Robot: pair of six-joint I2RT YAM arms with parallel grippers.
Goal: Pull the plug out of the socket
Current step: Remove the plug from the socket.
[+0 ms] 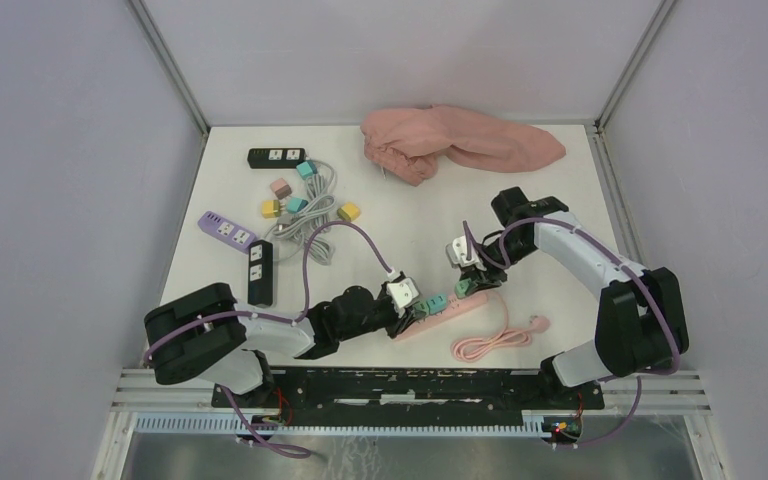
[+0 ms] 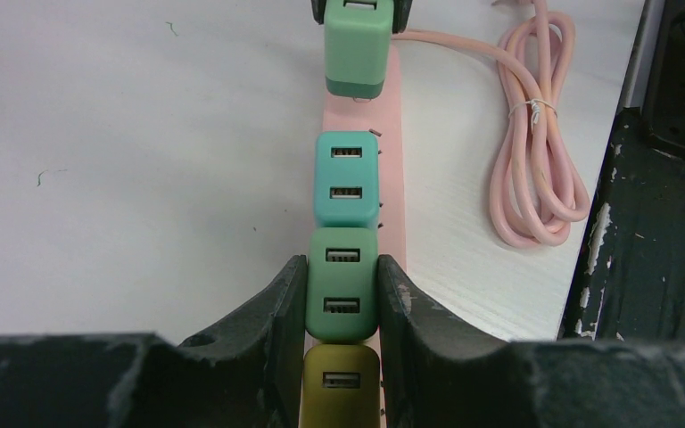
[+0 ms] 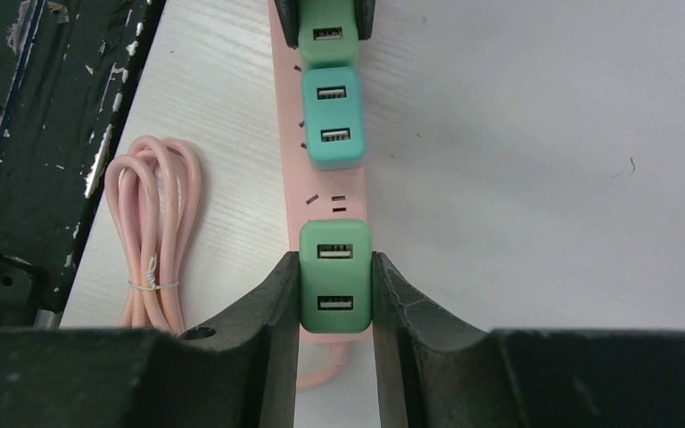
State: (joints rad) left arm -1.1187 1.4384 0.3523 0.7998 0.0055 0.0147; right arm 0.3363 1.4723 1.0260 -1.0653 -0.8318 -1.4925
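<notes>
Near the front middle of the table (image 1: 380,215), a pink power strip (image 1: 475,303) lies at a slant between the two arms. The left gripper (image 2: 342,267) is closed narrow on a green plug (image 2: 342,294), one finger pressed to each side of it. That plug sits on the strip between an olive plug (image 2: 339,383) and a teal plug (image 2: 347,178). The right gripper (image 3: 334,259) clamps a second green plug (image 3: 334,308) in the same way, at the cord end of the strip, with a bare socket between it and the teal one. Whether either green plug has lifted from its socket I cannot tell. The strip's pink cord (image 3: 147,241) lies tied in a loose coil just beside it (toward the front edge). A pink cloth (image 1: 460,145) lies at the rear, well apart.
</notes>
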